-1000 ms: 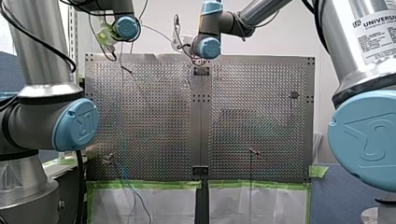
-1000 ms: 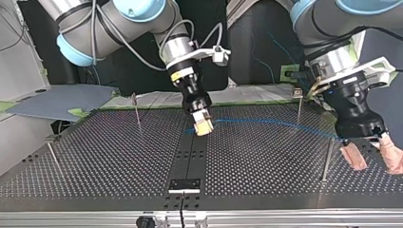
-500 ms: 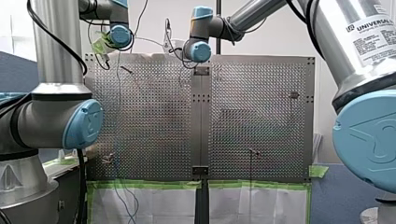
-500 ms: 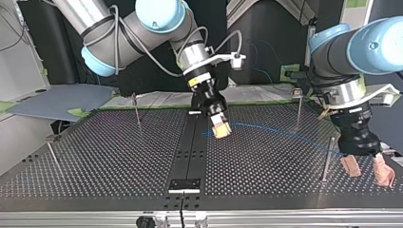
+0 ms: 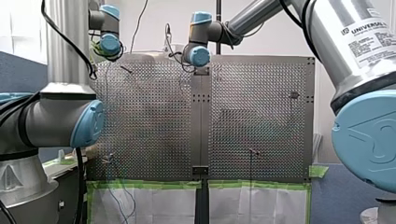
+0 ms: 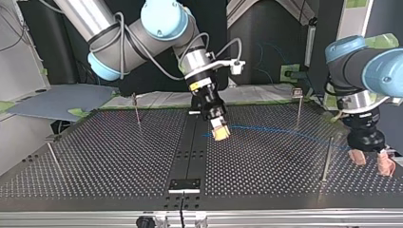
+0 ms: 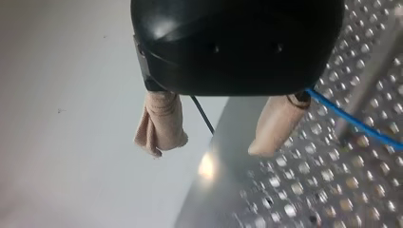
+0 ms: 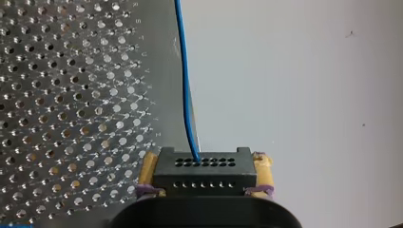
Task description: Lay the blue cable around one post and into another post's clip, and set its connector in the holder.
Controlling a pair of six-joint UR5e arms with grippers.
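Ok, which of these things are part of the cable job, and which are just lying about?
Job:
blue cable
connector, clamped in my right hand
my left hand, open
posts
black bracket, likely the holder

Lying about:
green tape
white sheet
grey board

A white wall stands behind the shiny bench full of little holes. Green tape runs along its near edge.
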